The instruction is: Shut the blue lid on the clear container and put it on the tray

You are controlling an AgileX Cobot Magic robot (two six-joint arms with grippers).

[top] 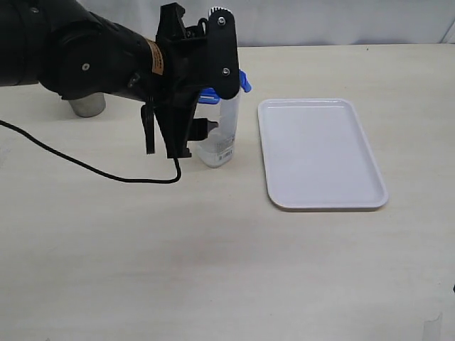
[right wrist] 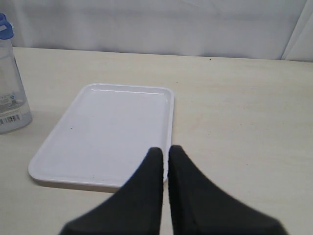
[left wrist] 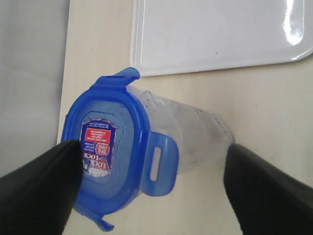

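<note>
The clear container (top: 225, 139) stands upright on the table just left of the white tray (top: 320, 153). The blue lid (top: 244, 82) sits on its mouth with its tabs flared outward. My left gripper (top: 167, 149) hangs over and beside the container. In the left wrist view it (left wrist: 152, 149) is open, with the lid (left wrist: 110, 152) and container (left wrist: 195, 137) below the wide gap; one finger hides the lid's edge. My right gripper (right wrist: 165, 149) is shut and empty well away from the tray. The container (right wrist: 10, 93) stands beside the tray's far half.
A steel cup (top: 87, 105) stands behind the left arm at the back left. A black cable (top: 85, 167) trails across the table from the left arm. The tray (left wrist: 215, 34) holds nothing.
</note>
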